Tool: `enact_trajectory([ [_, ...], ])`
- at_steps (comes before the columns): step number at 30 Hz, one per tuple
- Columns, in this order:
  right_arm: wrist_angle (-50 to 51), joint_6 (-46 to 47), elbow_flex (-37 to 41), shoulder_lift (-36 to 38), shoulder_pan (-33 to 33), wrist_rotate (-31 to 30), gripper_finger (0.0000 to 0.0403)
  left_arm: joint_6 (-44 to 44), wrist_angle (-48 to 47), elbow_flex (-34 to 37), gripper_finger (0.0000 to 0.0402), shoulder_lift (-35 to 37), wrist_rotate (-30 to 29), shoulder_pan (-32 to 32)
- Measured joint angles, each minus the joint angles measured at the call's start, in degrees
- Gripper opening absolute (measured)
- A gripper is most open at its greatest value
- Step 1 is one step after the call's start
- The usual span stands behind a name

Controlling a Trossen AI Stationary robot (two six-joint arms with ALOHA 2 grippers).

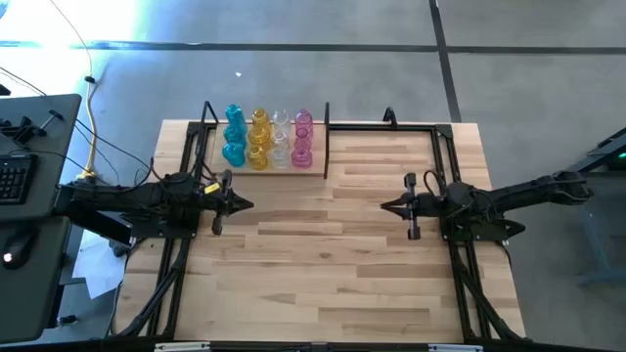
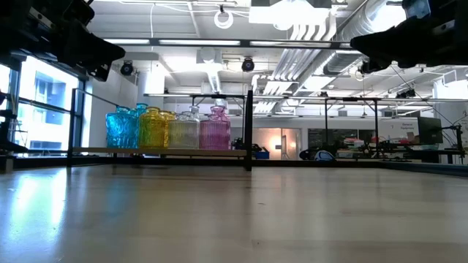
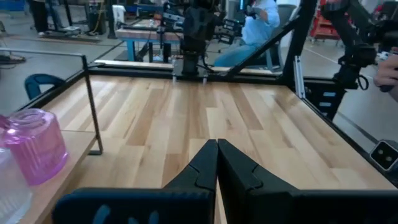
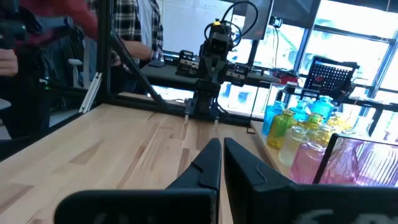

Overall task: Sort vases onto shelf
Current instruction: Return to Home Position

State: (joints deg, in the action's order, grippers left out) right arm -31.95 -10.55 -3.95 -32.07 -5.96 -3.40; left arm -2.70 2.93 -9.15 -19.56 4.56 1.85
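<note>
A: High view first. The shelf (image 1: 319, 156) sits upper left of centre, against the upper edge of the table (image 1: 333, 274). What's it carrying?
B: Glass, sorted by colour! Reading left to right: blue vases (image 1: 234, 137), amber vases (image 1: 258, 139), clear vases (image 1: 280, 139), pink vases (image 1: 302, 139). Each colour keeps its own file running up the picture, and the files are packed just beside one another.
A: Upright?
B: All upright in the low view, left of centre, standing on a light wood board between the black posts. Which tier that is, I can't tell. The glass is see-through, and only ribbing and colour show in it.
A: And the arms?
B: Only the right one is well apart from the shelf; the left is close to its front edge. The left gripper (image 1: 249, 204) is at middle left, pointing toward picture centre. Its wrist view shows the two fingers pressed together with nothing between them.
A: Right side?
B: The right gripper (image 1: 383, 206) mirrors it at middle right, tips facing the left one across the tabletop. Its fingers are drawn in to a hairline slit and grip nothing. In the low view both arms hang in the top corners, off the table.
A: Anyone in the room?
B: A person (image 4: 140, 31) in a plaid shirt, upper left of the right wrist view, beyond the table.
</note>
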Motion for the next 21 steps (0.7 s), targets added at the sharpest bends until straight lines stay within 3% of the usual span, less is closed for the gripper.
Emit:
enact_trajectory([
  [12, 11.17, -0.44, 0.0, 12.83, 0.0, -0.02, 0.0, -0.02, -10.58, 0.0, 0.0, 13.34, 0.24, 2.39],
  [21, 15.0, -0.46, 0.0, 17.09, 0.0, -1.42, 0.0, 0.44, -12.26, -0.04, 0.0, 19.33, -1.71, 2.37],
])
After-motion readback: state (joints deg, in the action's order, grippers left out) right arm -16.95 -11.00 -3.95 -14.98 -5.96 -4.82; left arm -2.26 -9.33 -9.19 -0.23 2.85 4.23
